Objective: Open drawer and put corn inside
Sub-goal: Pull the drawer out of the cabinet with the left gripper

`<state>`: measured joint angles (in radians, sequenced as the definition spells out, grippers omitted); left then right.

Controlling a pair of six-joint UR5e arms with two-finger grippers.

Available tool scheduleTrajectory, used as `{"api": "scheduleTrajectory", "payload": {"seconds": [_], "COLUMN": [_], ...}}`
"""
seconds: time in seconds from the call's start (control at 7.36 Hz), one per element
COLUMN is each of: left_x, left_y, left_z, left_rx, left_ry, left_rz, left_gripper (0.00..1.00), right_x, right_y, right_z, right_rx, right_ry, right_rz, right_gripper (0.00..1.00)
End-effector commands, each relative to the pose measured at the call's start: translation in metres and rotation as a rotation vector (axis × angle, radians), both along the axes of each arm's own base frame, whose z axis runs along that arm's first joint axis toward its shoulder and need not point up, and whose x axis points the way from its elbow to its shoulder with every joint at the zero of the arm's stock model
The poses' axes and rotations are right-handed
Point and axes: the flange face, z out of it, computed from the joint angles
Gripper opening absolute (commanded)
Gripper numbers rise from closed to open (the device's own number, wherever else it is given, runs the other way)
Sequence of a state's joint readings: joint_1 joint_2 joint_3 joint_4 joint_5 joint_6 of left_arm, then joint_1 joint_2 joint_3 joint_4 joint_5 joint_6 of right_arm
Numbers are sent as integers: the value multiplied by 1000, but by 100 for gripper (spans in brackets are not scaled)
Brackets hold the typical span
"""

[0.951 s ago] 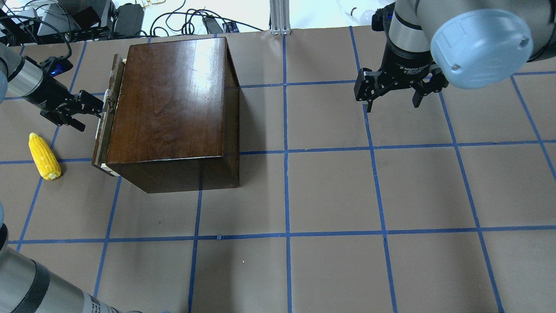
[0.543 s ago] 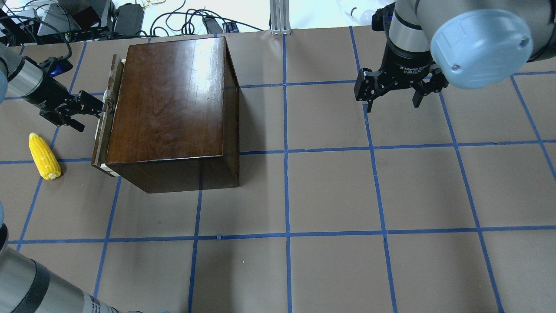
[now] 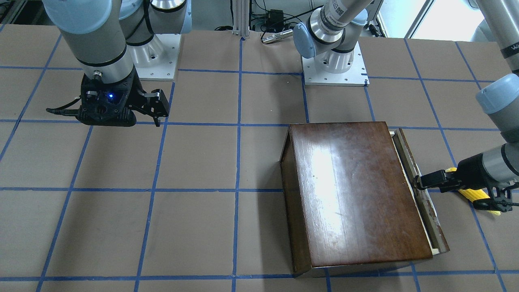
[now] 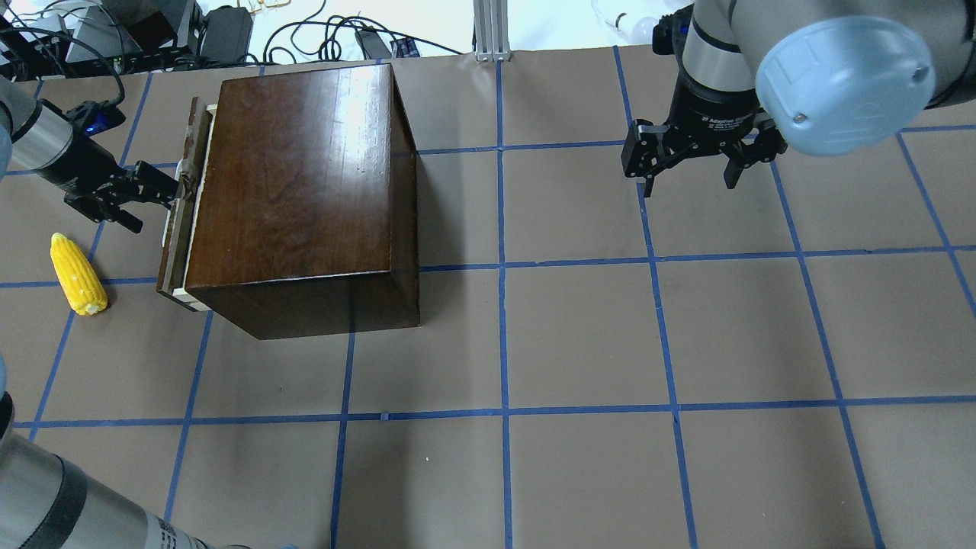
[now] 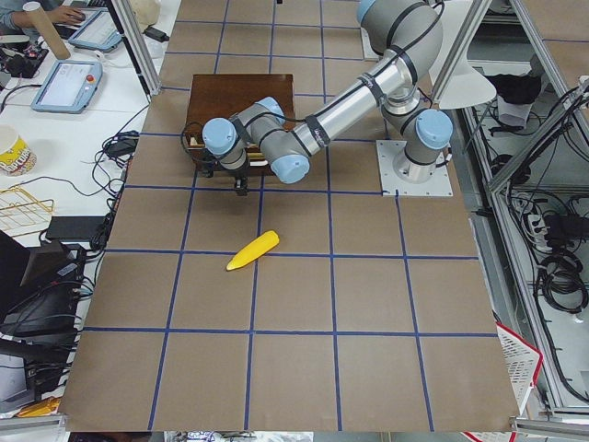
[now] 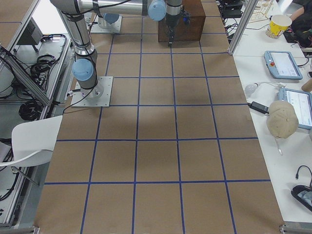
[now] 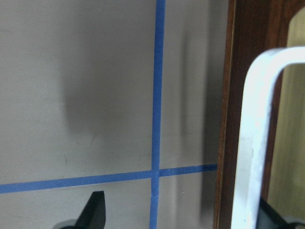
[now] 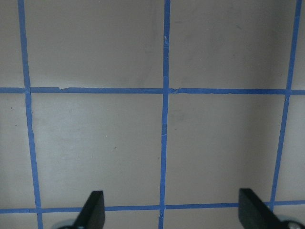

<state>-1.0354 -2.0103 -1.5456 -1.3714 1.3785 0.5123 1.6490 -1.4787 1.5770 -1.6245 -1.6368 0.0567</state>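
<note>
One drawer [image 4: 176,253] slightly past box [image 4: 297,175] edge (corn [image 4: 77,274] beside, apart)

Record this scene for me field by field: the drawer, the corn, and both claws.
drawer: barely ajar, a pale strip shows between its front and the box
corn: lying on the table near the drawer front, untouched
left claw: open, at the drawer handle
right claw: open, empty, above bare table
</note>
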Motion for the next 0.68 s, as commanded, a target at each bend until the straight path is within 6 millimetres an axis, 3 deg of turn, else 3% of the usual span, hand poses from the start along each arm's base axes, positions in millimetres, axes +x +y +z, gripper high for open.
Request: {"api": "scheduleTrajectory", "payload": {"seconds": [0.0,0.27,0.54], "left_x": [3,11,32], "left_y": [-2,0,7], "left_z": [6,7,4], "left_rx": [-2,0,-1], "left_ry": [-21,-30,-23], "left_rz": [-4,4,20], "left_gripper": [100,100,100], "right_x": [0,0,0], "right_y": [0,0,0], "right_z": [0,0,0], "right_rx": [0,0,0], "right_ry": [0,0,0], "right_rz": [0,0,0], "right_gripper": [100,100,100]}}
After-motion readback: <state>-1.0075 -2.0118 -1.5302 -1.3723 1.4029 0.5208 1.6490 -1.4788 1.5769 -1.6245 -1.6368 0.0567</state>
